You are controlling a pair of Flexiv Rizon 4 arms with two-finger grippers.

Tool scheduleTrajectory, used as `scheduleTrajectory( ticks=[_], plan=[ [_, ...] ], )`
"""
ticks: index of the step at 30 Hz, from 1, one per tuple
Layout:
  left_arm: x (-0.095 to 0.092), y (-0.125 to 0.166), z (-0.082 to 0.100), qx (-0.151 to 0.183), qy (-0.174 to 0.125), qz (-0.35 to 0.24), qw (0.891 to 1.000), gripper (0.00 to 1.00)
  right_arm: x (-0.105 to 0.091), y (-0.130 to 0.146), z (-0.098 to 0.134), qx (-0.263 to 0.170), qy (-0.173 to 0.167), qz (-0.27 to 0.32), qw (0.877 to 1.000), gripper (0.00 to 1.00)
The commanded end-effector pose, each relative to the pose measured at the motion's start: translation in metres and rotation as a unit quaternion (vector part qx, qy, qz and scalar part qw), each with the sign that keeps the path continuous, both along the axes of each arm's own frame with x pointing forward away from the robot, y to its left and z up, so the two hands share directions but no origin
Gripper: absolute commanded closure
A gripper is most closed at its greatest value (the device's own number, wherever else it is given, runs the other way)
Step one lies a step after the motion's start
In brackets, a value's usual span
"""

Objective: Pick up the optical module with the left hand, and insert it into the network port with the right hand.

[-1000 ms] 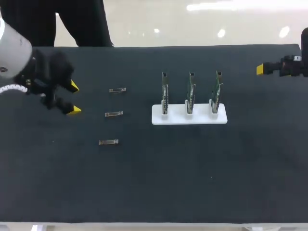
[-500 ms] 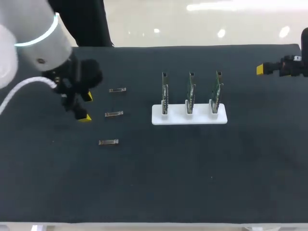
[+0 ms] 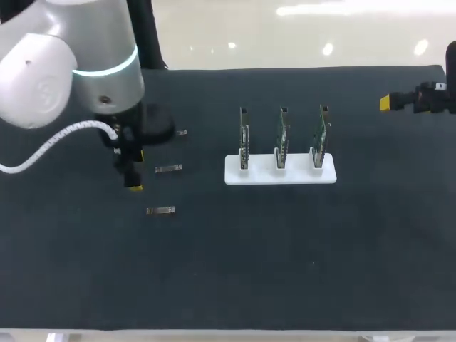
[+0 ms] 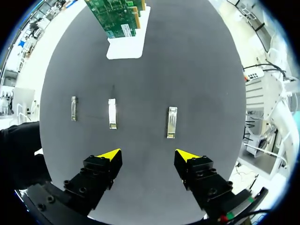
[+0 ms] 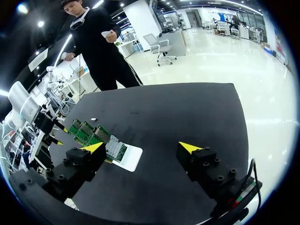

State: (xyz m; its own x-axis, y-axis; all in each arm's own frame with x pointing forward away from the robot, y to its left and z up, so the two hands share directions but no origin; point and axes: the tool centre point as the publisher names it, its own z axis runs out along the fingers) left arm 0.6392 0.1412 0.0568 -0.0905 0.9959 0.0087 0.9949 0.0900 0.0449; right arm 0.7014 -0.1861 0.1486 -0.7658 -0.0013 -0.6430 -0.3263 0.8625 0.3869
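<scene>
Three small metal optical modules lie in a column left of centre: one (image 3: 169, 169) in the middle, one (image 3: 161, 211) nearer the front, and a far one (image 3: 182, 132) partly hidden by my left arm. My left gripper (image 3: 135, 171) hangs open just left of the middle module. In the left wrist view the modules (image 4: 112, 113) (image 4: 171, 122) (image 4: 73, 108) lie ahead of the open left gripper (image 4: 149, 155), none between its fingers. Three green boards (image 3: 282, 137) with network ports stand upright in a white holder (image 3: 281, 175). My right gripper (image 3: 385, 103) is open at the far right, holding nothing.
The black mat (image 3: 285, 256) covers the whole table. In the right wrist view the boards (image 5: 93, 133) and white holder (image 5: 130, 159) stand well ahead of my right gripper (image 5: 141, 147). The left wrist view shows the boards (image 4: 115, 16) beyond the modules.
My left arm has swung in from the left edge to beside the modules, and its fingers now point down. It now hides part of the far module. The right arm has not moved.
</scene>
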Motion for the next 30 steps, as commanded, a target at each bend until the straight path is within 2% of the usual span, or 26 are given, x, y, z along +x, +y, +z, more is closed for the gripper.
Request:
scheduleTrajectory(
  ticks=[1, 7, 17, 30],
  plan=[
    [-0.005, -0.002, -0.007, -0.007, -0.007, 0.006, 1.000, 0.00, -0.001, 0.001, 0.001, -0.002, 0.000, -0.002, 1.000, 0.00],
    [-0.011, -0.008, -0.016, -0.019, 0.011, 0.011, 1.000, 0.00, -0.001, 0.001, 0.001, -0.002, 0.000, -0.002, 1.000, 0.00],
    [-0.021, -0.014, -0.024, -0.028, 0.019, 0.016, 0.999, 0.00, -0.001, 0.001, 0.001, -0.002, 0.000, -0.002, 1.000, 0.00],
    [-0.027, -0.018, -0.042, -0.032, 0.025, 0.014, 0.999, 0.00, -0.001, 0.001, 0.001, -0.002, 0.000, -0.002, 1.000, 0.00]
  ],
)
